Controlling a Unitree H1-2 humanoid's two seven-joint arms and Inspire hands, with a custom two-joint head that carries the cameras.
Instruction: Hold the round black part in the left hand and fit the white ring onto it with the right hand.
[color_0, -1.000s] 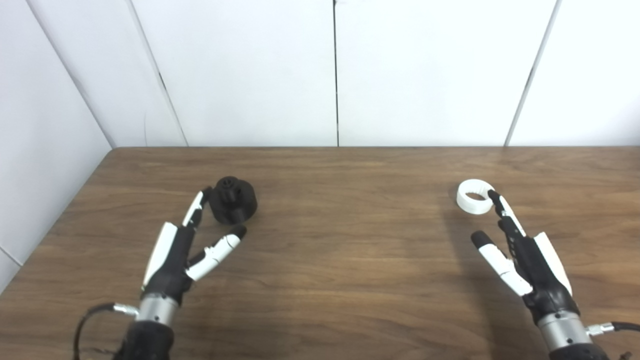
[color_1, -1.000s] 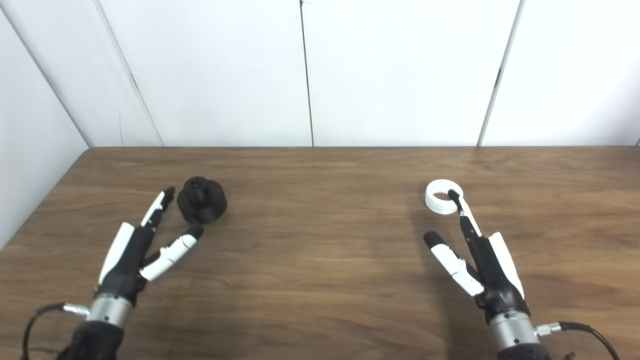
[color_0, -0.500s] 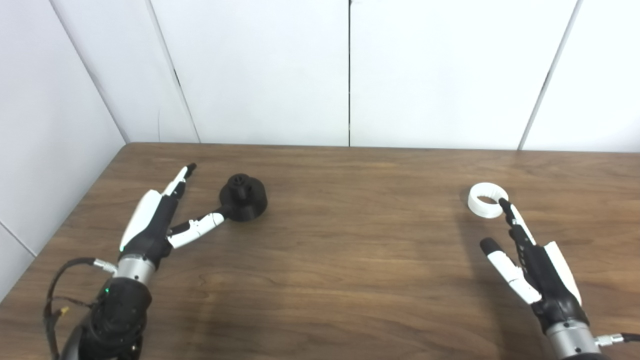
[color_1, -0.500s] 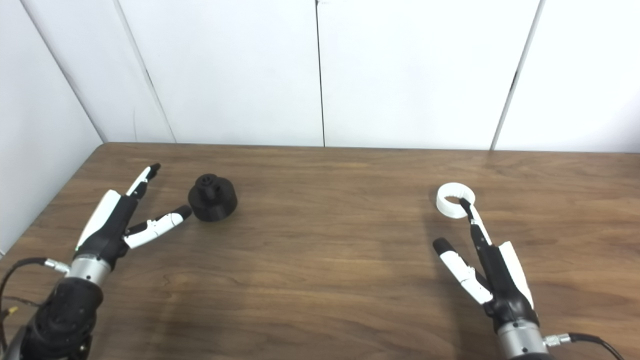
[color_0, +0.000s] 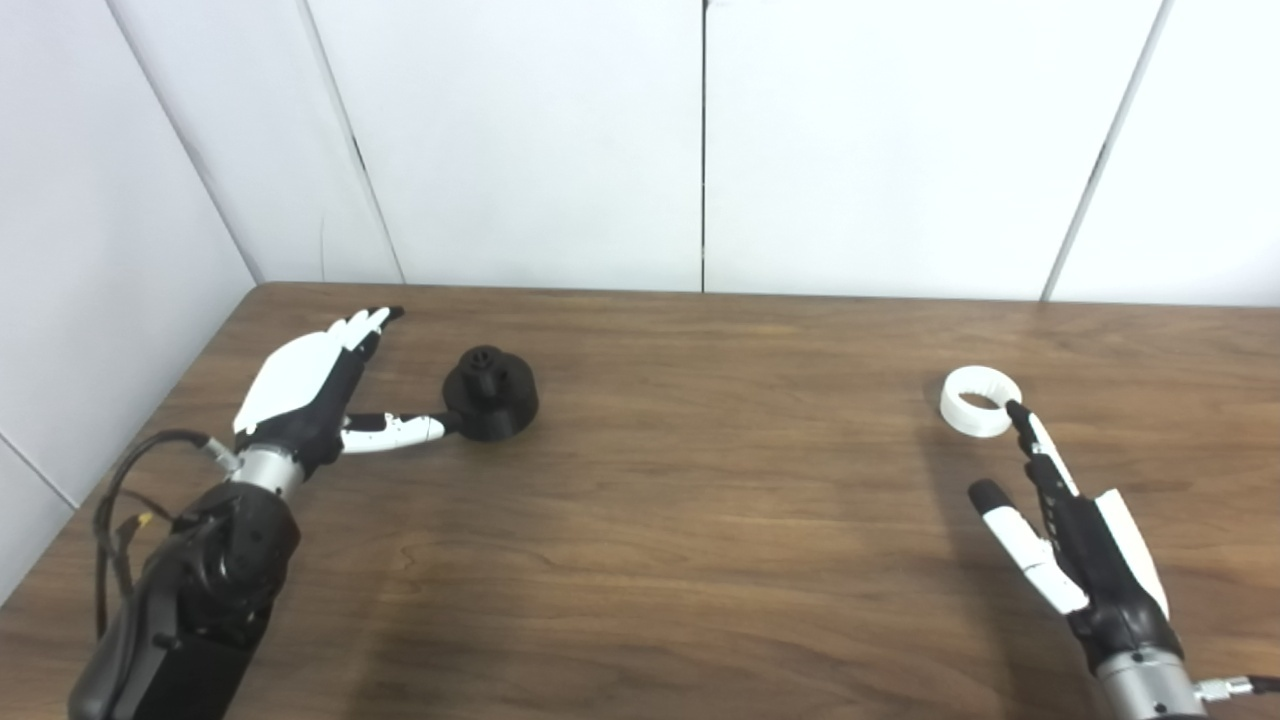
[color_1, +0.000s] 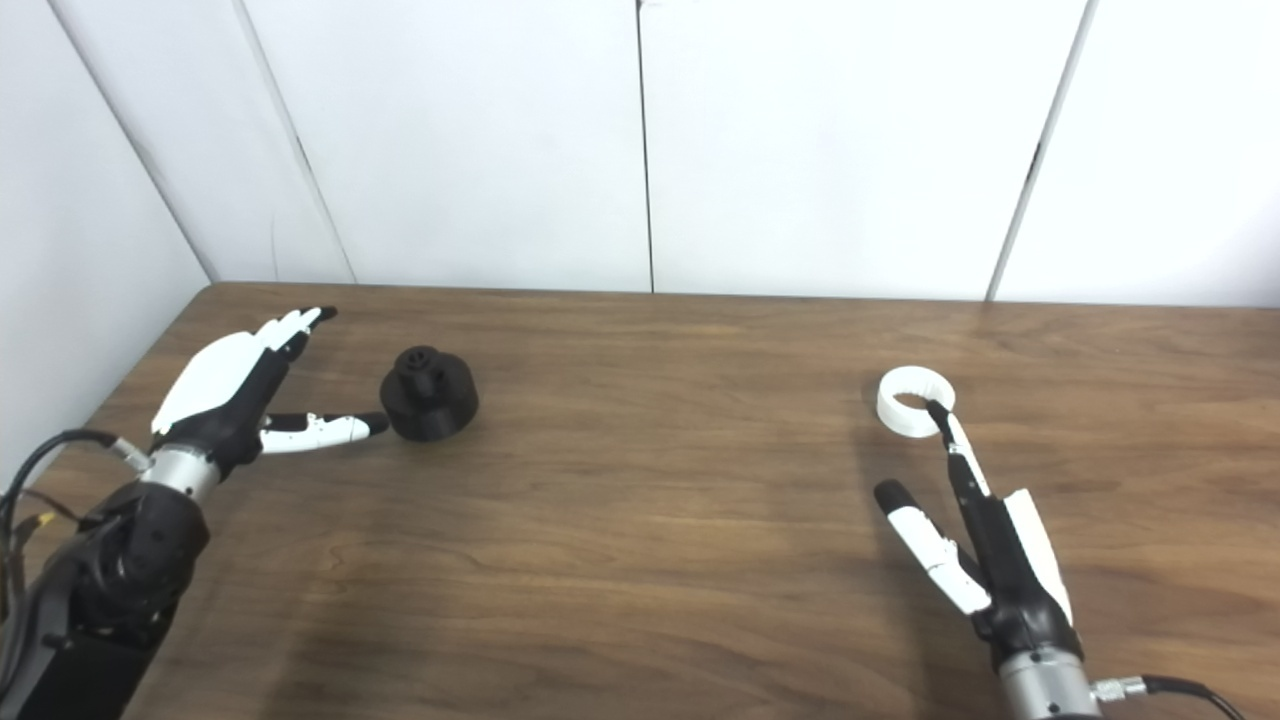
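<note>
Brown wood of the table (color_0: 700, 520) carried the round black part (color_0: 490, 380) at far left and the white ring (color_0: 978, 400) at right. The left hand (color_0: 310, 390) lay open, its thumb tip beside the part. The right hand (color_0: 1075, 530) was open too, fingertips (color_0: 1015, 412) overlapping the ring's near edge.

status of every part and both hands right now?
round black part: on the table, not held, hub up, left thumb tip at its side.
white ring: lying flat on the table, not yet on the black part, right fingertip at its near rim.
left hand: open, fingers spread, holding nothing.
right hand: open, holding nothing.
</note>
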